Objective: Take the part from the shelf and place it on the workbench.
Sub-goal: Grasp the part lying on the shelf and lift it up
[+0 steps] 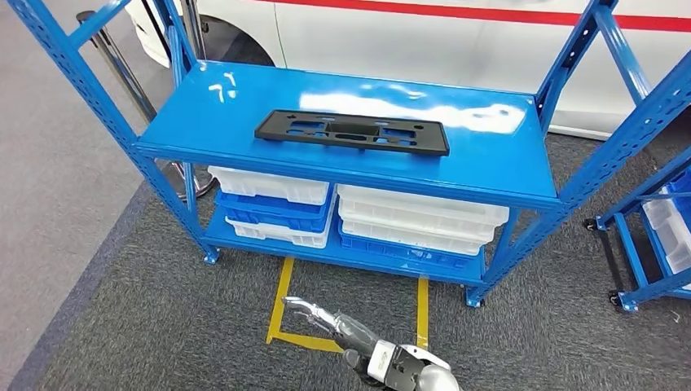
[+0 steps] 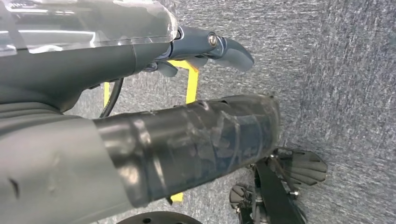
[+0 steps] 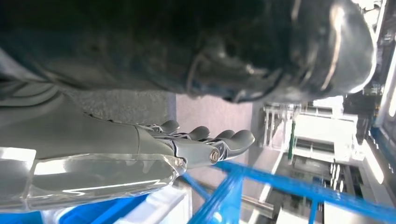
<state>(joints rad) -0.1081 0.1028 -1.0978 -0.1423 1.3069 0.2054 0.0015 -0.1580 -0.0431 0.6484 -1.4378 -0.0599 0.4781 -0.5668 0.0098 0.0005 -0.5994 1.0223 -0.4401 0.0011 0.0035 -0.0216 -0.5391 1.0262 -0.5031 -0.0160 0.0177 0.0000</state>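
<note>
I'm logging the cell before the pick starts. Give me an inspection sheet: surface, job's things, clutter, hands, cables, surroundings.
Surface: top shelf of the blue rack, glossy, with glare patches.
Job's things: black part, a flat slotted panel, lies flat near the middle of the top shelf, untouched.
Clutter: white and blue bins stacked on the lower shelf.
Hands: left hand low over the carpet, short of the rack, holding nothing, fingers extended; right hand holding nothing, fingers apart.
Cables: a thin black cable runs along the left hand.
Surroundings: grey carpet with yellow tape marks; white car behind the rack; second blue rack to the right.
</note>
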